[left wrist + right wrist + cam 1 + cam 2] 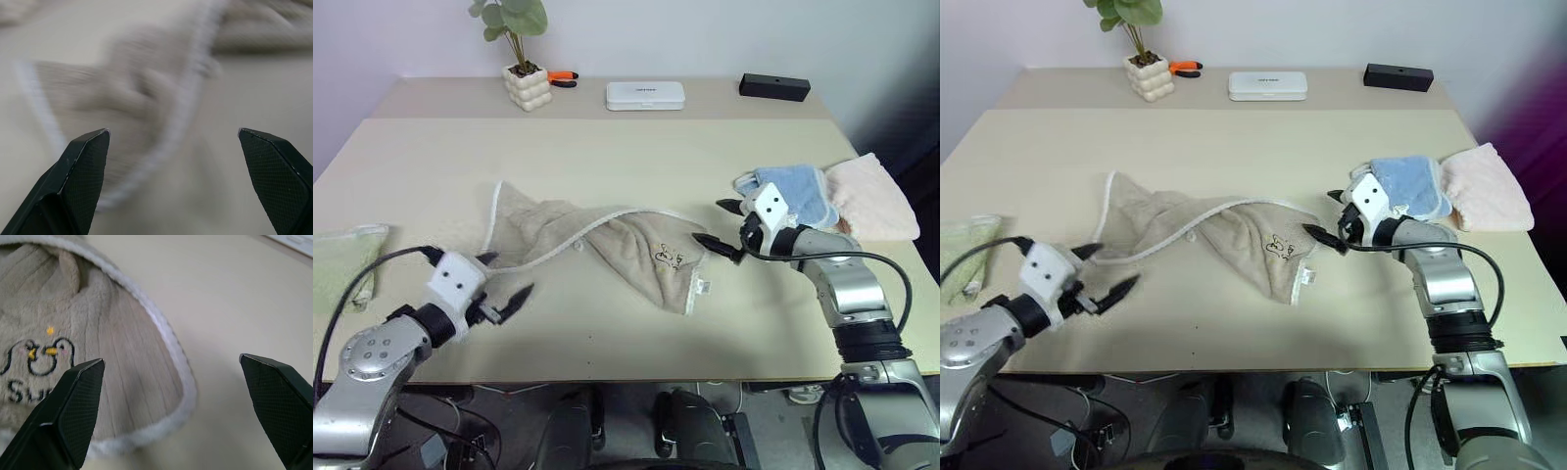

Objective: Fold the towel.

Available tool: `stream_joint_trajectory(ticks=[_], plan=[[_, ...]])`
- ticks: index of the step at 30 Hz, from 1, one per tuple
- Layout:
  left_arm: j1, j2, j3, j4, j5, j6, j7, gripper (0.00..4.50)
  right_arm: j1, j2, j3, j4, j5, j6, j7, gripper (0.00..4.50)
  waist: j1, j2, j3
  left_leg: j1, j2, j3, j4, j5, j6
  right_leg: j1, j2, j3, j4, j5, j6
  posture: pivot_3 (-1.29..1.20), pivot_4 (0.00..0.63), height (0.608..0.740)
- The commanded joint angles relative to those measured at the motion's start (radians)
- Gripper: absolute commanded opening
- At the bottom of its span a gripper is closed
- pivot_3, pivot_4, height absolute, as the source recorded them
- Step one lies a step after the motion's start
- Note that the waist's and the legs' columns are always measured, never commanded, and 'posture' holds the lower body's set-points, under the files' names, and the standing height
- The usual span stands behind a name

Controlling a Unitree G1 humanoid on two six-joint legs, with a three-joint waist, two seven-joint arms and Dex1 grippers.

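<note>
Both grippers sit spread wide with nothing in them, left gripper (506,277) by the towel's (607,245) left end, right gripper (724,227) at its right corner. Towel's crumpled mid-table (607,147), long axis running left-right, embroidered corner toward the right.

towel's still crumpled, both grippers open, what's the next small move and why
Probably ease the right gripper forward onto the towel corner by the embroidered motif and close. Its jaws stand open just short of that trimmed edge, the left gripper is open too, and nothing is held.
</note>
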Motion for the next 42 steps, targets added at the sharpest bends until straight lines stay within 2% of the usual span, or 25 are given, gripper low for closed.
stream_joint_trajectory(ticks=[1,8,18,21,28,35,42], plan=[[-0.022,0.016,-0.050,0.000,0.059,-0.056,-0.015,4.29,-0.009,0.027,0.013,-0.060,-0.003,-0.004,-0.024,4.50,0.001,0.000,0.000,0.000,0.000,0.000,0.000,0.000,0.000,0.000,0.000,0.000,0.000,0.000,0.000,0.00,0.150,0.740],[-0.141,0.032,-0.080,0.179,0.154,-0.085,0.004,4.29,0.041,0.042,0.008,-0.175,0.019,0.057,-0.066,4.50,0.003,0.000,0.000,0.000,0.000,0.000,0.000,0.000,0.000,0.000,0.000,0.000,0.000,0.000,0.000,0.00,0.150,0.740],[-0.247,0.064,-0.086,0.466,0.223,-0.178,0.001,4.29,0.035,0.042,-0.009,-0.181,0.023,0.058,-0.098,4.50,0.000,0.000,0.000,0.000,0.000,0.001,0.000,0.000,0.000,0.000,0.000,0.000,0.000,0.000,0.000,0.00,0.150,0.740],[-0.266,0.059,-0.083,0.503,0.217,-0.200,0.004,3.52,0.035,0.042,-0.009,-0.184,0.022,0.057,-0.101,4.50,-0.003,0.000,0.000,0.001,0.000,0.001,0.000,0.000,0.000,0.000,0.000,0.001,0.001,0.000,0.000,0.00,0.150,0.740],[-0.260,0.047,-0.078,0.517,0.217,-0.235,0.009,0.05,0.009,0.026,-0.007,-0.164,0.021,0.048,-0.086,4.50,-0.002,0.000,0.000,0.001,0.000,0.001,0.000,0.000,0.000,0.000,0.000,0.001,0.001,0.000,0.000,0.00,0.150,0.740],[-0.228,0.048,-0.054,0.465,0.209,-0.236,0.024,0.05,-0.091,-0.027,0.036,-0.003,-0.006,0.046,0.025,4.50,-0.001,0.000,0.000,0.001,0.000,0.001,0.000,0.000,0.000,0.000,0.000,0.002,0.001,0.000,0.000,0.00,0.150,0.740],[-0.176,0.044,-0.028,0.402,0.204,-0.218,0.039,0.05,-0.264,-0.017,0.096,0.338,-0.080,0.028,0.095,4.50,-0.006,0.001,0.000,0.001,0.000,0.002,0.000,0.000,0.000,-0.001,0.000,0.002,0.001,0.000,0.000,0.00,0.150,0.740]])
